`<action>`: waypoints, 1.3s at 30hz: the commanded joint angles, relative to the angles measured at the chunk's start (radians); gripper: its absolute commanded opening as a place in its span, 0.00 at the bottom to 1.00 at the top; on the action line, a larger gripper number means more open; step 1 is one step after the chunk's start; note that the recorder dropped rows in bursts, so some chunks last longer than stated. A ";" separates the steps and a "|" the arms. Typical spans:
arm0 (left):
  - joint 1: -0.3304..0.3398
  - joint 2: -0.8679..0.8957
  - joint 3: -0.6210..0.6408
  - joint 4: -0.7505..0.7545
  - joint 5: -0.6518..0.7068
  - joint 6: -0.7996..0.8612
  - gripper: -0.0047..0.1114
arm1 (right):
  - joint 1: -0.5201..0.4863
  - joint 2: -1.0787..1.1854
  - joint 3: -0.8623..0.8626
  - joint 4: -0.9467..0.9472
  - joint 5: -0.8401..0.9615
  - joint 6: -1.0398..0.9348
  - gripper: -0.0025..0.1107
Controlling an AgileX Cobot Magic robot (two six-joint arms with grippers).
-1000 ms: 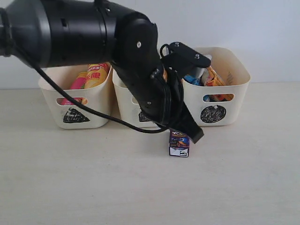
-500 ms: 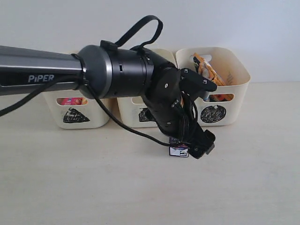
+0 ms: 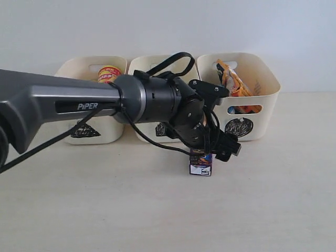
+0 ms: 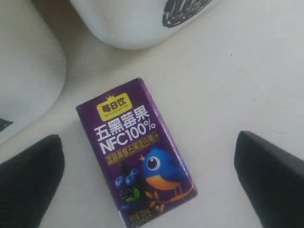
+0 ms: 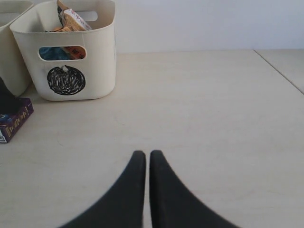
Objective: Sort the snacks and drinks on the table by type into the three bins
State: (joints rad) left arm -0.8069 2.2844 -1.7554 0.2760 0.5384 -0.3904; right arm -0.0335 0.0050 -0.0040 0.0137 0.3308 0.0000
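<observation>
Purple juice carton lies flat, label up, on table just in front of middle bin & circle-marked bin. Long axis runs bins-to-front, slightly skewed, top end toward bins. Left claw is spread wide either side of it, not touching. Right claw closed, empty.

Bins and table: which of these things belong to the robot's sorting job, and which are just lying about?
Job: carton, triangle bin, middle bin, circle bin, yellow tube, orange bag, blue bag, open left hand.
Just there: table, cable, shut right hand.
</observation>
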 commanded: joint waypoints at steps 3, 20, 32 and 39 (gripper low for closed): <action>0.006 0.046 -0.038 0.019 0.020 -0.012 0.80 | -0.004 -0.005 0.004 -0.002 -0.008 0.000 0.02; 0.020 0.130 -0.038 0.038 0.000 -0.012 0.70 | -0.004 -0.005 0.004 -0.002 -0.008 0.000 0.02; 0.018 0.097 -0.040 0.058 0.148 0.031 0.07 | -0.004 -0.005 0.004 -0.002 -0.008 0.000 0.02; -0.006 0.006 -0.034 0.022 0.245 0.212 0.07 | -0.004 -0.005 0.004 -0.002 -0.008 0.000 0.02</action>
State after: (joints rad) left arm -0.7920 2.3457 -1.7925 0.3134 0.7467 -0.2736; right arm -0.0335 0.0050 -0.0040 0.0137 0.3308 0.0000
